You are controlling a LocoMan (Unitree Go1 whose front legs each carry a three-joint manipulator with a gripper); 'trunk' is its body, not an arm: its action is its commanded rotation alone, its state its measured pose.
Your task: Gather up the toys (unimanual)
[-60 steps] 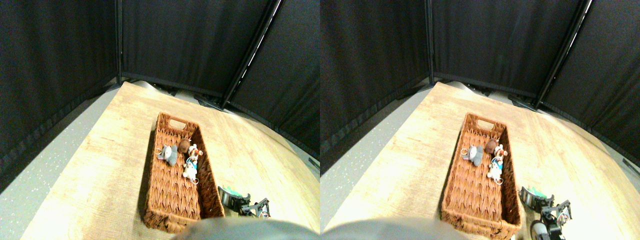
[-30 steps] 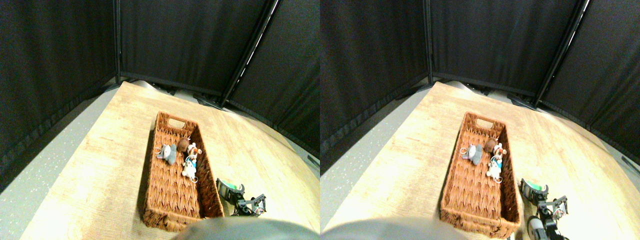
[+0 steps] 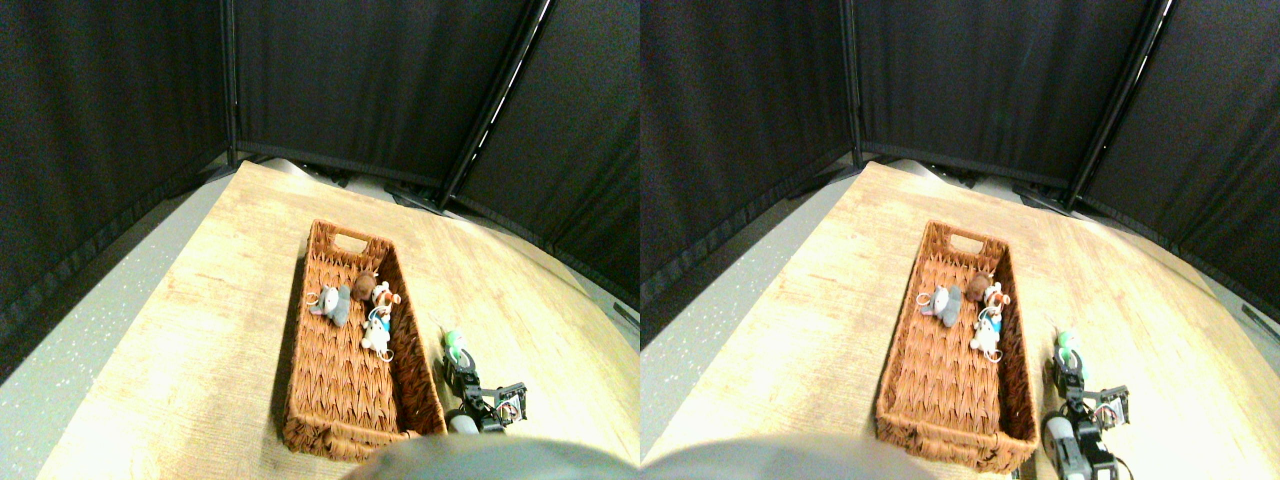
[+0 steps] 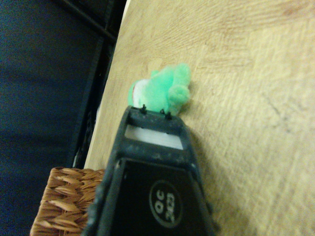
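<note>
A mint green plush toy (image 3: 455,341) lies on the wooden table just right of the wicker basket (image 3: 300,400). My right gripper (image 3: 459,362) sits directly in front of it, its tip touching or nearly touching the plush. In the wrist view the green toy (image 4: 162,91) rests on the wood right at the end of the dark jaw frame (image 4: 155,112). Inside the basket lie a grey toy (image 3: 332,303), a brown toy (image 3: 364,290) and a white-with-blue toy (image 3: 377,333), with a small orange-red one (image 3: 386,297) beside them.
The basket stands lengthwise in the middle of the wooden table (image 3: 200,330), with a handle cutout at its far end (image 3: 350,240). Black curtains (image 3: 380,90) close off the back and sides. Grey floor (image 3: 70,340) lies beyond the table's left edge.
The gripper has turned to point farther up along the basket's right side, and the green toy now shows more fully beyond its tip. The whole picture has shifted slightly.
</note>
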